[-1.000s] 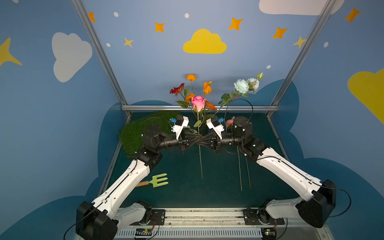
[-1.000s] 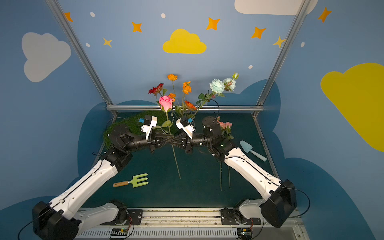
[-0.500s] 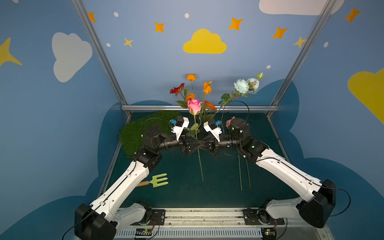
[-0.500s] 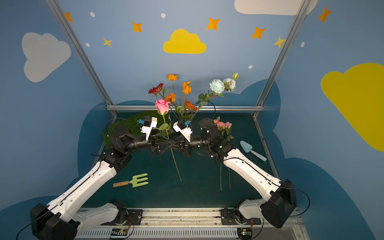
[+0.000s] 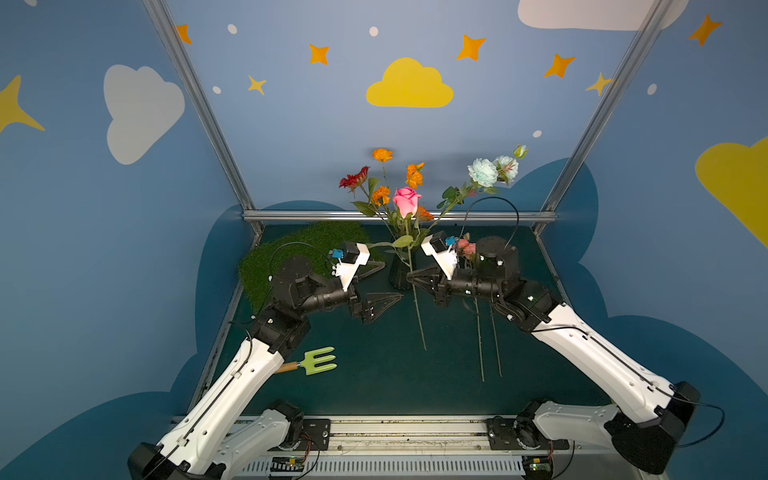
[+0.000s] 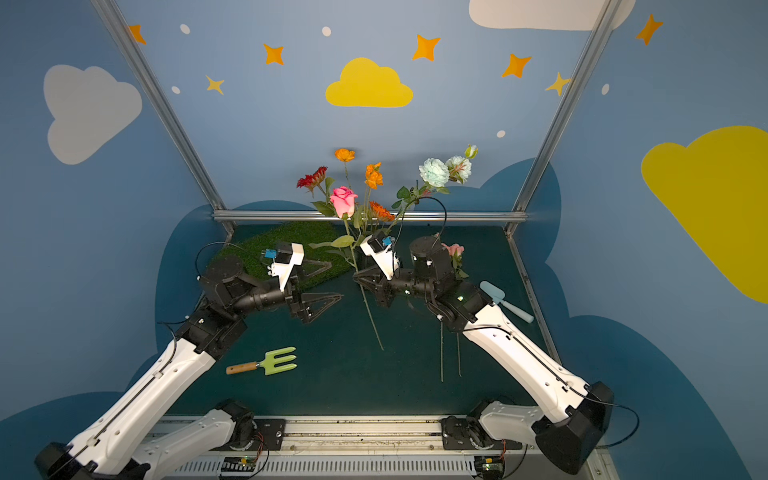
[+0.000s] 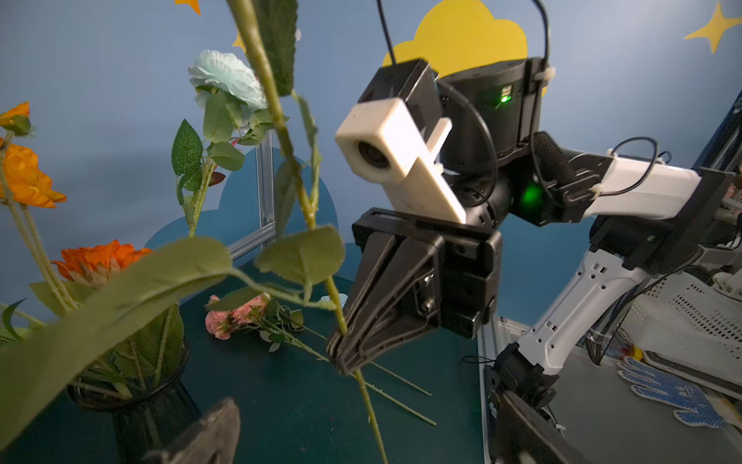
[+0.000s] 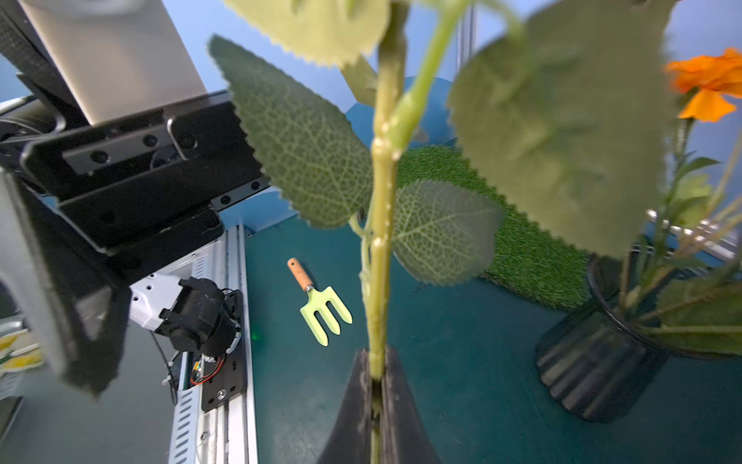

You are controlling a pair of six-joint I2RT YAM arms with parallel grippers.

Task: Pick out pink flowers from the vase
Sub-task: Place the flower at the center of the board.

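Two pink flowers (image 5: 464,248) lie on the counter (image 5: 374,374) at four o'clock from the vase (image 5: 400,272); the right hand (image 5: 411,277) pinches the magenta rose (image 5: 406,200) stem, still to be set down, while the left hand (image 5: 384,286) gapes empty.

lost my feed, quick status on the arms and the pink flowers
Left gripper open, empty. Right gripper shut on magenta rose stem, clear of vase. Two pink flowers already on table. Nothing blocking.
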